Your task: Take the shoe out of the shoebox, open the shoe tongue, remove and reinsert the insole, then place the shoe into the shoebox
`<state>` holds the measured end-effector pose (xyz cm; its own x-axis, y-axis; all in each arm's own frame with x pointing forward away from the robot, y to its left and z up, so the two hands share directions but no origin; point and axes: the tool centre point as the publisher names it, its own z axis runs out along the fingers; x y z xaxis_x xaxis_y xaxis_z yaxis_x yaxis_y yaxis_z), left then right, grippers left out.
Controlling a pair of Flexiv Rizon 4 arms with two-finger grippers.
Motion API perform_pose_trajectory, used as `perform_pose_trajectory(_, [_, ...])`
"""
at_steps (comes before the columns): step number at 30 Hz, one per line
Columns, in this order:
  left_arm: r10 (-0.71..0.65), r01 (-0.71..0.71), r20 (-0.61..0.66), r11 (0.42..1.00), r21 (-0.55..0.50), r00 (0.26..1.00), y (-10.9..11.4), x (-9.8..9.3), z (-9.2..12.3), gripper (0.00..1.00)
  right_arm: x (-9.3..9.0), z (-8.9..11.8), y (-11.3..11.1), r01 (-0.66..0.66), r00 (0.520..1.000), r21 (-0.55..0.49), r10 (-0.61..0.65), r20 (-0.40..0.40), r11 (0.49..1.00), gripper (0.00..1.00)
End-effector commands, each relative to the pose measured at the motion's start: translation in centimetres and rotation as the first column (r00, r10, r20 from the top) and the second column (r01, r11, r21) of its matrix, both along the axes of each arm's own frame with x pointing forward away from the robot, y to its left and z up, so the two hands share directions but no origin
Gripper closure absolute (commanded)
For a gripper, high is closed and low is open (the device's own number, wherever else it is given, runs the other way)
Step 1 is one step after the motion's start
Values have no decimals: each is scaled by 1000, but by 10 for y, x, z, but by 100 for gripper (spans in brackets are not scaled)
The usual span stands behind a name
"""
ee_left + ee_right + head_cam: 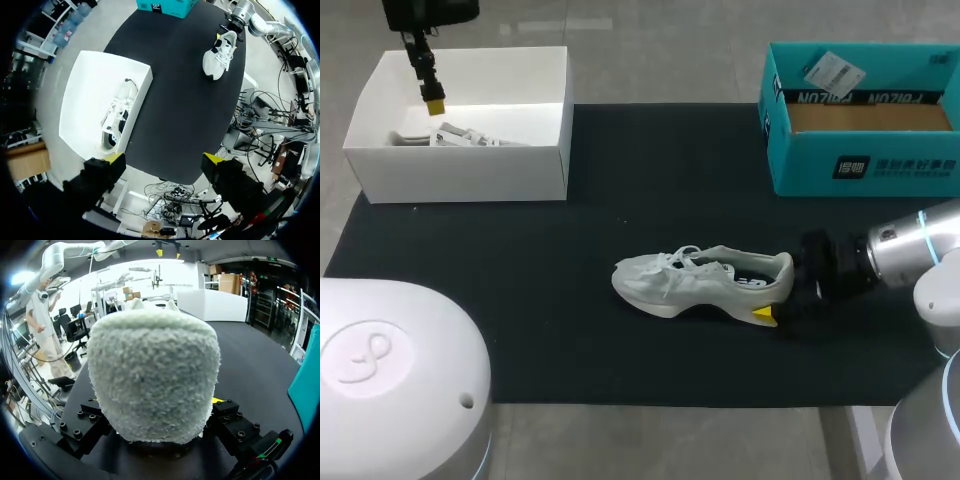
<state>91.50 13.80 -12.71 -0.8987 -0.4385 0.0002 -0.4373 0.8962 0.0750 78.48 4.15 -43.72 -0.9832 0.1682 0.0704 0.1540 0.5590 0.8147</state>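
Out on the black mat (520, 300), the white shoe (705, 285) with its heel in the right gripper (778, 292)
Stands upright on its sole near the mat's middle, laces up, toe toward the left arm's side. Heel pinched from two sides between the yellow-tipped fingers, near tip against the sole's edge. At the far left, the left gripper (165, 160) hovers above the white shoebox (460, 175), tips spread wide with nothing between them, over a second white shoe (117, 117) lying in the box. Teal box (860, 170) at the far right, well apart from the shoe on the mat.

Shoe (705, 283) on mat (520, 300); another shoe (465, 137) in left box (460, 178)
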Motion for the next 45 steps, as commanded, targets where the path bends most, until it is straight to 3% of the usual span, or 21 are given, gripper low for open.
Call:
perform_pose_trajectory(1, [156,-169,134,982,86,979,-13,-9,-4,0,0,-7,4,2,1000,-3,-2,1,1000,100])
perform_pose_trajectory(6, [266,-276,126,959,69,956,-26,-9,-12,0,0,-7,4,2,1000,-3,-2,1,1000,100])
perform_pose_trajectory(9, [219,-220,40,975,23,975,-38,-13,-16,0,0,-7,4,2,1000,-3,-2,1,1000,100])
perform_pose_trajectory(26, [219,-220,40,975,23,975,-38,-13,-16,0,0,-7,4,2,1000,-3,-2,1,1000,100])
perform_pose_trajectory(31, [369,-375,160,927,6,915,-57,-29,-7,0,0,-7,4,2,1000,-3,-2,1,1000,100])
perform_pose_trajectory(37, [598,-608,174,794,2,782,-84,-40,-13,0,0,-7,4,2,1000,-3,-2,1,1000,100])
perform_pose_trajectory(39, [622,-645,237,763,29,746,-96,-46,-19,0,0,-7,4,2,1000,-3,-2,1,1000,100])
perform_pose_trajectory(44, [672,-678,221,732,-62,706,-125,-64,-31,0,0,-7,4,2,1000,-3,-2,1,1000,100])
perform_pose_trajectory(45, [658,-662,209,747,-61,724,-133,-68,-35,0,0,-7,4,2,1000,-3,-2,1,1000,100])
